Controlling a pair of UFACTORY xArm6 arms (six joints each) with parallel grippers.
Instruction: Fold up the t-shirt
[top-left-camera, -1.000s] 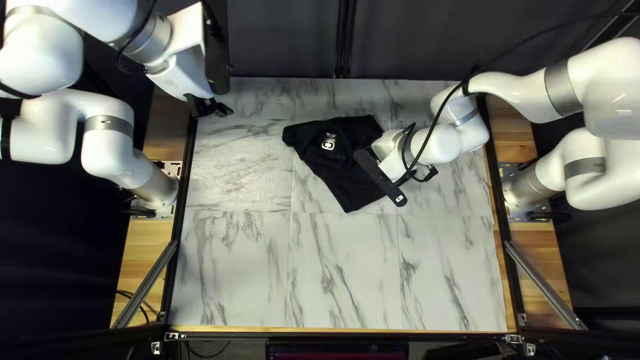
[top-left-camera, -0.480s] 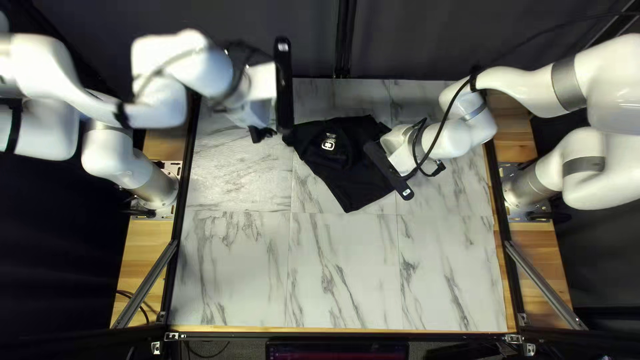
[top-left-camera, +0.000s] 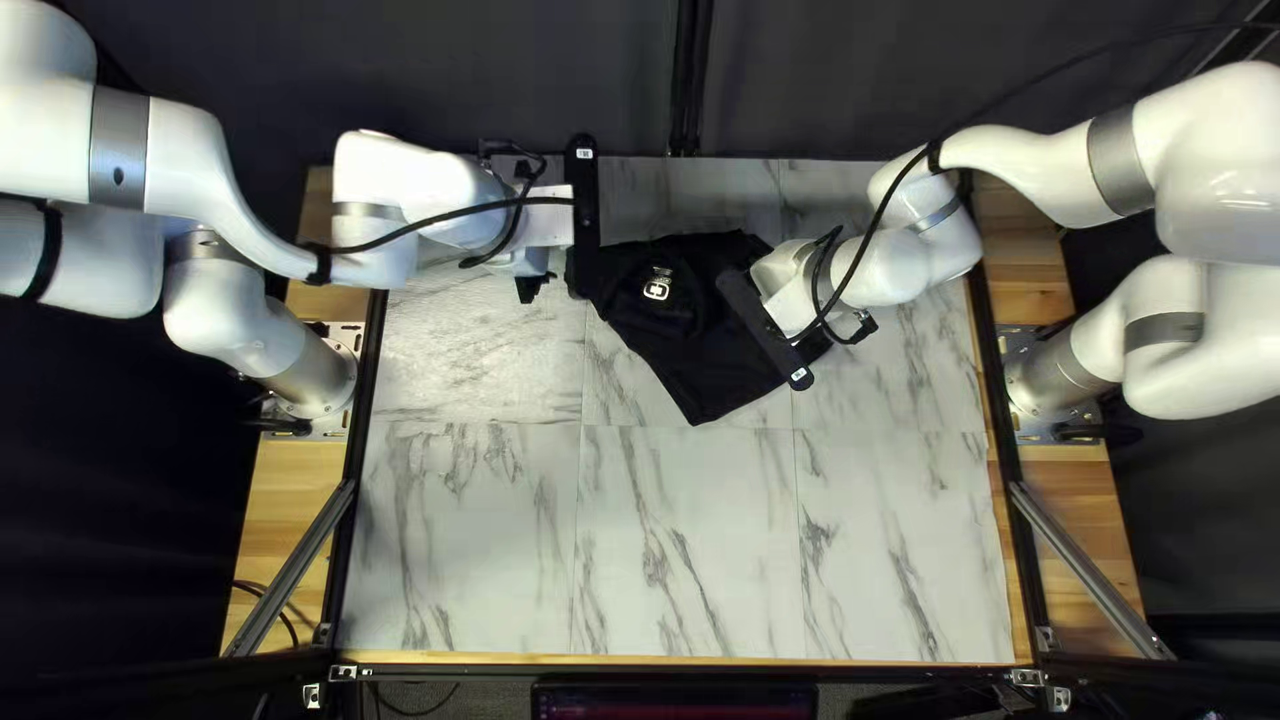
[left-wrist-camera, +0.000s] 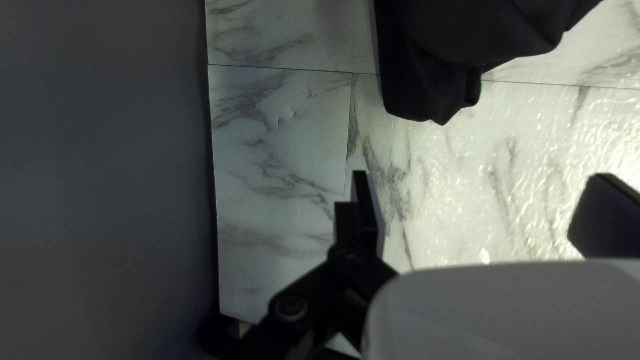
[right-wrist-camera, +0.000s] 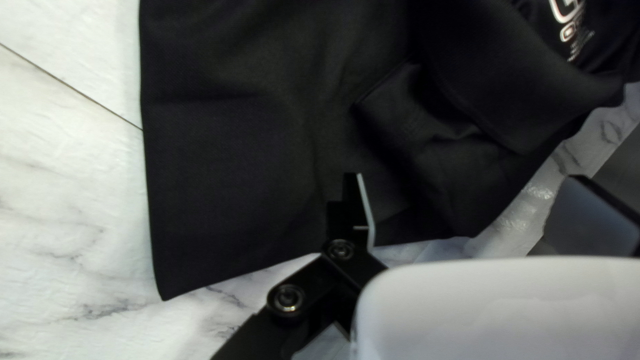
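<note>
Checking your L gripper (top-left-camera: 531, 286): fingers spread, above the marble-patterned table (top-left-camera: 687, 547), w/ the black T-shirt (top-left-camera: 687, 354) ahead of it & apart from the fingers, per L wrist view. Your R gripper (top-left-camera: 790, 307): fingers likewise spread, one of them over the shirt's edge; contact can't be confirmed. Shirt pos.: rear ctr. of table, btwn. your two arms, white emblem (top-left-camera: 656, 290) up, a loose fold noted in R wrist view. Dark curtain (top-left-camera: 827, 80) behind the far edge.
</note>
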